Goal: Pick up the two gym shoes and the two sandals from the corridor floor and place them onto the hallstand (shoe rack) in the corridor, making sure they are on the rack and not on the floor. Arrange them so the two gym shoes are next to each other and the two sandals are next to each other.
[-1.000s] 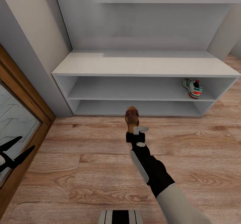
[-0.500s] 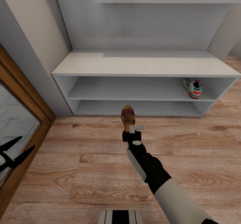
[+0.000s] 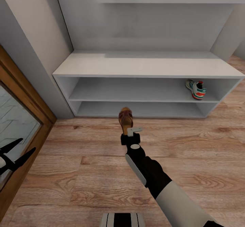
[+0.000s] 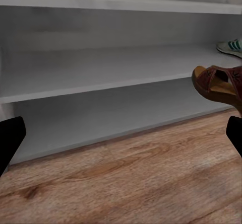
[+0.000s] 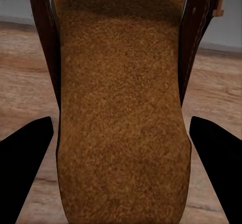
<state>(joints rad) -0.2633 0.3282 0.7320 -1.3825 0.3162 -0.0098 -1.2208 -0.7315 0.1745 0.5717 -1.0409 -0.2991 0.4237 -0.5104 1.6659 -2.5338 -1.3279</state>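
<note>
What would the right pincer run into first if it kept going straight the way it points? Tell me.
Probably the hallstand. The right pincer, shut on a sandal, points at the lower shelf opening, so the sandal's toe would likely enter or hit that tier's front edge first. Depth is unclear.

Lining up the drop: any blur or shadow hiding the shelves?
Head view: sharp, evenly lit, rack tiers only softly shaded. Left wrist view: soft blur, sandal and shelves still readable. Right wrist view: the close sandal sole blocks the middle.
</note>
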